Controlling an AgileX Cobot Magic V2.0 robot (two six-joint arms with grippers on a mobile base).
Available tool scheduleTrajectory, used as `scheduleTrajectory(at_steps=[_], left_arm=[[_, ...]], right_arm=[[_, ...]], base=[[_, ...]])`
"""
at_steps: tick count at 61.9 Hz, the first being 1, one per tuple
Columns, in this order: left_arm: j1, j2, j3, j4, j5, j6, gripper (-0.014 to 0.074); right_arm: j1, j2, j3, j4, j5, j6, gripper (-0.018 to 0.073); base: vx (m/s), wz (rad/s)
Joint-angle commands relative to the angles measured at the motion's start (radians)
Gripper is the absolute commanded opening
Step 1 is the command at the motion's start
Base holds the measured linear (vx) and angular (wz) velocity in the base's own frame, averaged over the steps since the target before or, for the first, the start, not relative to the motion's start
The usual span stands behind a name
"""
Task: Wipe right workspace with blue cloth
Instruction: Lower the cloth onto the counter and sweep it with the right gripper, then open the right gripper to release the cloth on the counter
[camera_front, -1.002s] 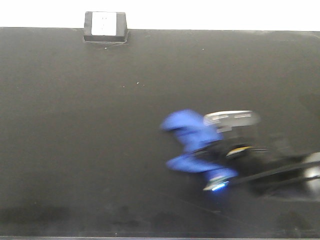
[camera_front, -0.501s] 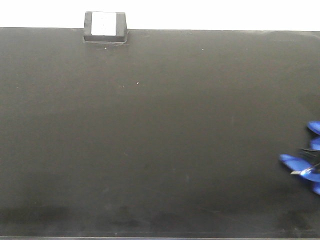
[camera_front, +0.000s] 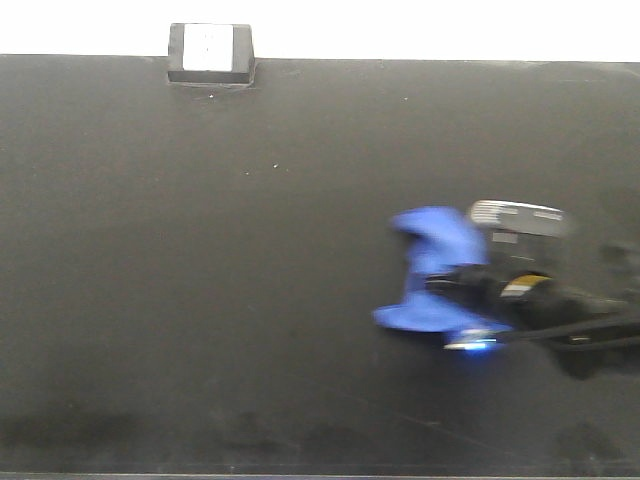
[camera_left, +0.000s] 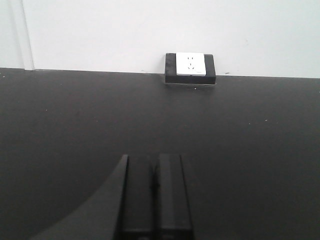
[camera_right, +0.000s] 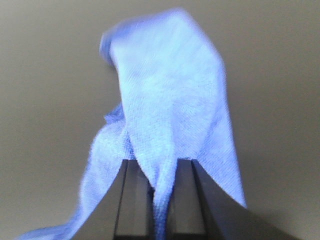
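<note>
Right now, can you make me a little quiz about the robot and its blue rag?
1. True or false: the right gripper is shut on the blue cloth.
2. What sits at the far edge of the black benchtop? A) a white tub B) a small black box with a white face C) a sponge
3. Fill in: the left gripper holds ____.

Key
1. True; the cloth is pinched between its fingers in the right wrist view.
2. B, the small black box against the wall.
3. Nothing; its fingers are closed together with nothing between them.
</note>
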Motion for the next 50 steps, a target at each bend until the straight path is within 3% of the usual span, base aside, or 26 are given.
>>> scheduleTrajectory(at_steps=[1, 9, 20, 39, 50], left_arm=[[0.005, -0.015, 0.031, 0.001, -0.081, -0.008, -0.0006], [0.005, -0.015, 0.031, 0.001, -0.081, -0.008, -0.0006], [0.005, -0.015, 0.031, 0.001, -0.081, -0.008, -0.0006], [0.005, -0.015, 0.031, 0.001, -0.081, -0.008, -0.0006], [0.005, -0.015, 0.031, 0.001, -0.081, -0.008, -0.0006]], right_arm=[[0.039, -0.022, -0.045, -0.114, -0.054, -0.002, 0.0013], [0.038, -0.033, -0.046, -0.154, -0.044, -0.013, 0.0027], [0.038, -0.074, -0.046, -0.154, 0.004, -0.030, 0.0123], [0.036, -0.218, -0.046, -0.153, 0.094, -0.036, 0.0469], [0.036, -0.355, -0.045, -0.152, 0.164, -0.033, 0.0566]], base=[[0.00, 0.00], [0.00, 0.00], [0.00, 0.00], [0.00, 0.00], [0.00, 0.00]])
